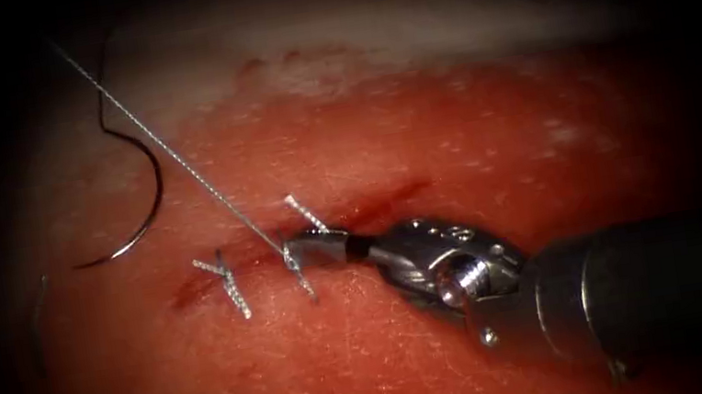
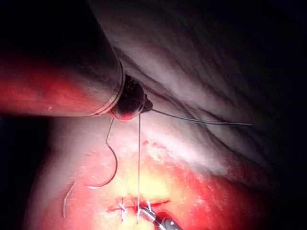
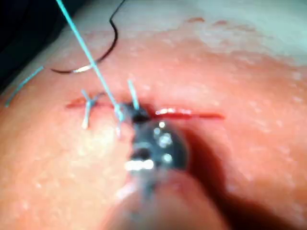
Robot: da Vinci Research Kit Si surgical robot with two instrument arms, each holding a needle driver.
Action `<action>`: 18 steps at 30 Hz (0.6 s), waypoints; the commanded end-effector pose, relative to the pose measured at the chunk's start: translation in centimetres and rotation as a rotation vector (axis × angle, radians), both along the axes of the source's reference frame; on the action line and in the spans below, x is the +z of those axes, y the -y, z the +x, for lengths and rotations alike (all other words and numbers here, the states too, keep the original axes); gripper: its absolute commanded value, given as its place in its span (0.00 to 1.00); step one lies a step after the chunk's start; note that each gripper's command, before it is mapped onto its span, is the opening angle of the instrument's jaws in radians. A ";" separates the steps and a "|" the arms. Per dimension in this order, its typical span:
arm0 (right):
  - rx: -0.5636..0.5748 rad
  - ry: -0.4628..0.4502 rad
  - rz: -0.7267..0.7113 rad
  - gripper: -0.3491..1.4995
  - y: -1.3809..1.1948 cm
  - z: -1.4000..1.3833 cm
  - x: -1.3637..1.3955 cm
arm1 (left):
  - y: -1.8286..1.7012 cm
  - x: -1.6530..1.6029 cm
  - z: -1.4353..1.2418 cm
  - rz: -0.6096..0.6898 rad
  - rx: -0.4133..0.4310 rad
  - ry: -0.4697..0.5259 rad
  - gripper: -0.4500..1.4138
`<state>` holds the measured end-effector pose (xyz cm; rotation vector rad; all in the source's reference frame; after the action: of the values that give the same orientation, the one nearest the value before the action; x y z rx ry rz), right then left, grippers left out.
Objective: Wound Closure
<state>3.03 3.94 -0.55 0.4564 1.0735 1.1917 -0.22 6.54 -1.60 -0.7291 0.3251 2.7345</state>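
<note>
The tissue has a horizontal cut with a finished stitch at its left end. My right tool reaches in from the right, its jaws shut on the thread at a second stitch just right of the first. From there a taut thread runs up and left to my left tool, which holds its far end above the tissue. The curved needle lies free on the tissue left of the cut, in neither tool. The right wrist view looks over the right tool at the stitches.
A short cut piece of thread lies on the tissue at the far left. Red fluid lines the open part of the cut right of the stitches. Pale fat borders the tissue at the back.
</note>
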 end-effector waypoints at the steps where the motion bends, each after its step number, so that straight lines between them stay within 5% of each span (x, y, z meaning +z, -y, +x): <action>1: -0.053 -0.020 -0.063 0.00 0.07 0.04 0.08 | -0.01 0.08 -0.04 0.002 0.000 0.003 0.05; 10: -0.154 -0.130 -0.270 0.00 -0.02 -0.04 0.18 | -0.08 0.01 0.15 -0.005 0.004 -0.009 0.05; 18: -0.221 -0.092 -0.351 0.00 0.02 -0.10 0.20 | -0.27 -0.15 0.57 -0.032 -0.022 -0.024 0.05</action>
<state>2.89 3.96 -0.40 0.3385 1.2465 0.7695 0.40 6.81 -1.83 -0.6926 0.3825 2.7260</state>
